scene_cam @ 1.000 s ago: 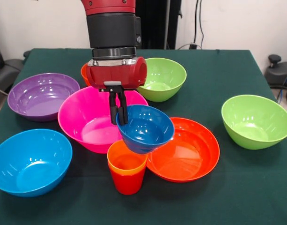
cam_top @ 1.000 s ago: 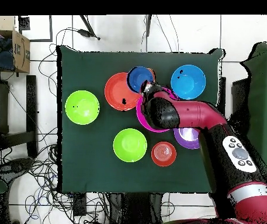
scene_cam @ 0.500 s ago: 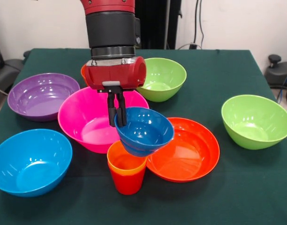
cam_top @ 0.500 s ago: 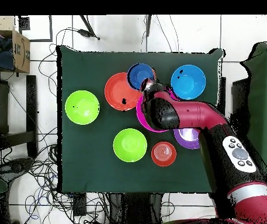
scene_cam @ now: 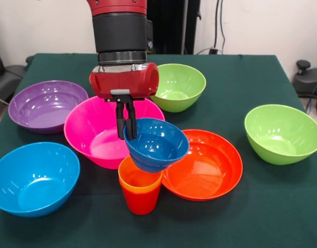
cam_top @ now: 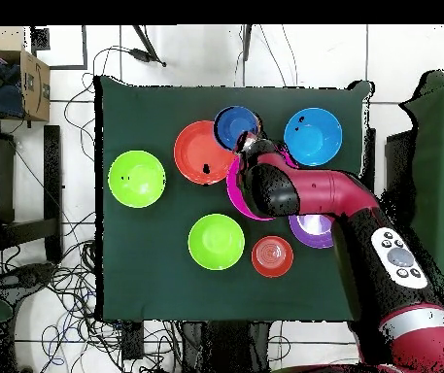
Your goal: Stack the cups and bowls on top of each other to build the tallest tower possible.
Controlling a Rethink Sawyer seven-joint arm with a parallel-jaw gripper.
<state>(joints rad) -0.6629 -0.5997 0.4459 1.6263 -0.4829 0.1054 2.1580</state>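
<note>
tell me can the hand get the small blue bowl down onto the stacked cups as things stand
Probably yes. The hand grips the small blue bowl by its rim, just above the orange cup nested in the red cup. Nothing lies between them; the bowl looks tilted and a little off-centre.

- My red arm (cam_top: 347,209) reaches over the pink bowl (cam_top: 233,189).
- The small blue bowl (cam_top: 233,125) sits beside the big orange-red bowl (cam_top: 199,152).
- Two green bowls (cam_top: 136,179) lie apart.
</note>
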